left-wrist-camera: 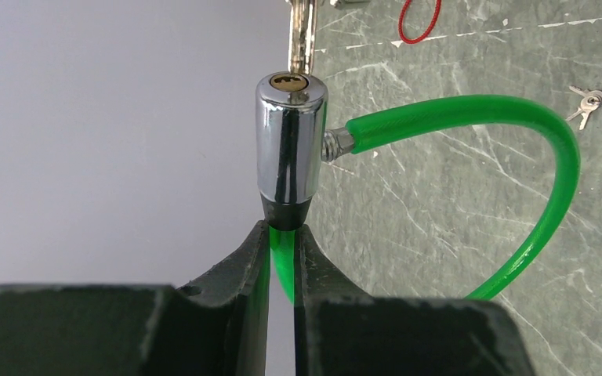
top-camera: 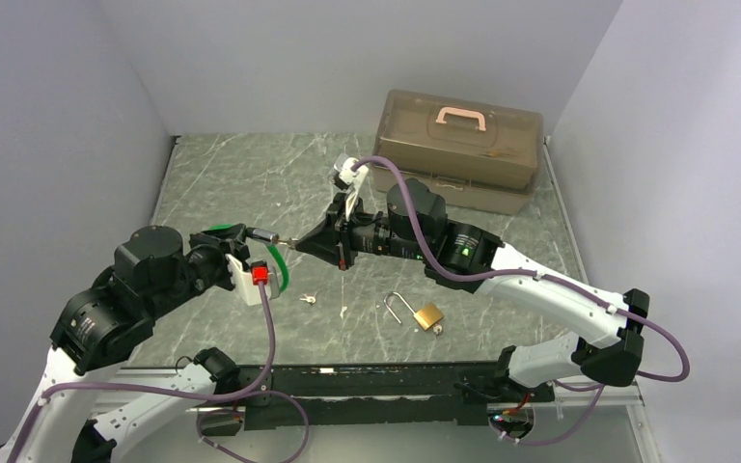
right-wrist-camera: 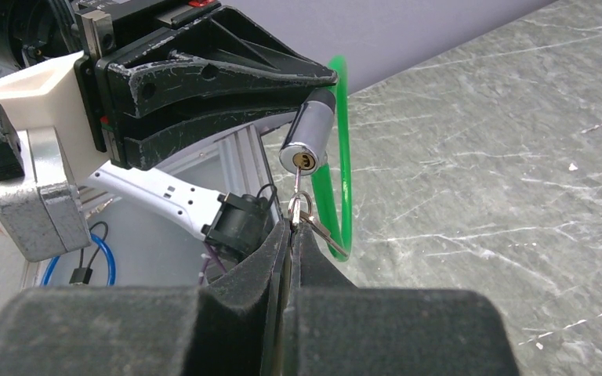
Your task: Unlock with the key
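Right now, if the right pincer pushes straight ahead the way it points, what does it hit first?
The key in the right pincer would meet the keyhole end of the chrome lock cylinder, which the left pincer holds. The tip looks almost there, but depth is unclear.

From above and behind the near edge I see the whole table; my wrist cameras, close in, face each other across the lock cylinder.

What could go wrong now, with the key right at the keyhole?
The key is pinched only by its head in the right claw, so it may twist if pushed off-line. The left claw grips the lock just at its narrow end, so it might swing aside.
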You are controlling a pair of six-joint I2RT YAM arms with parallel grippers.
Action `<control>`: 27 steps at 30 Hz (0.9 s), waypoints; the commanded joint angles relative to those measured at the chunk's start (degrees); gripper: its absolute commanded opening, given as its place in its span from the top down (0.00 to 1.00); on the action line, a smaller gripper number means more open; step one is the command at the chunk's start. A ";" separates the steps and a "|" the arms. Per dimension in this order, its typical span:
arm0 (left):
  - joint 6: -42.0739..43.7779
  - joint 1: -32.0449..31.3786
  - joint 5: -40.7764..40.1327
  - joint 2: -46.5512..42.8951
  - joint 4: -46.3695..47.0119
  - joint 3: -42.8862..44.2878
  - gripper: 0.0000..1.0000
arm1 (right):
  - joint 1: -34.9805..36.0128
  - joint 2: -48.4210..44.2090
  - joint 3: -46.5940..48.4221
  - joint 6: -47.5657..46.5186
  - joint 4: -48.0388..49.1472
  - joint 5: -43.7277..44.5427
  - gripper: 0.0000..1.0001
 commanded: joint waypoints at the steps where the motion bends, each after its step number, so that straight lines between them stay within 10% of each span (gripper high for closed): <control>1: -0.57 0.27 1.02 0.06 3.90 2.84 1.00 | -0.01 0.03 2.55 -0.32 2.89 -0.17 1.00; 27: 0.38 0.28 2.46 -1.23 2.46 2.02 1.00 | -0.02 0.55 2.01 0.56 5.75 1.19 1.00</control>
